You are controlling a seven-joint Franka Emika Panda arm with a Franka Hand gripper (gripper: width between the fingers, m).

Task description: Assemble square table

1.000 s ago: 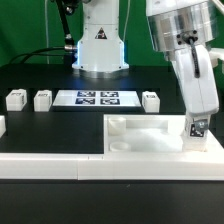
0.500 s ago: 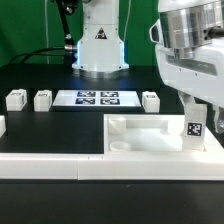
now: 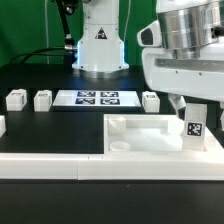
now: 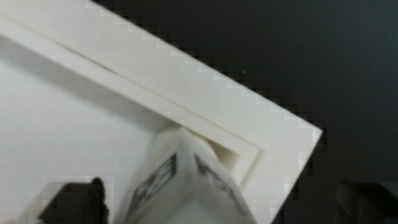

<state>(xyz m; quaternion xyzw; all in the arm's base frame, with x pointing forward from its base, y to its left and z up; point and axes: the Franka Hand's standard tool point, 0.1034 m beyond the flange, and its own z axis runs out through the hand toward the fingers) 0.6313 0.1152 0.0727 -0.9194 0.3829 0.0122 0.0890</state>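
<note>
White tabletop (image 3: 150,140) flat; tagged leg (image 3: 196,128) upright in corner; three legs (image 3: 42,99) loose, well apart.

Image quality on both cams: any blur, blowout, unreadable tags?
Exterior view: arm close to lens, soft; leg tag crisp, marker board tags distinct; table top nearly blown white. Wrist view: soft overall, leg blurred, table top featureless white, gripper fingers dark, undetailed.

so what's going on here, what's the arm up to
The Franka arm's gripper hangs over the white plastic square tray-like table top, at its corner on the exterior view's right. A small white tagged block leg stands upright in that corner. In the wrist view the fingers sit spread on either side of it, apparently not touching. Three more white block legs lie loose on the black table, either side of the marker board.
</note>
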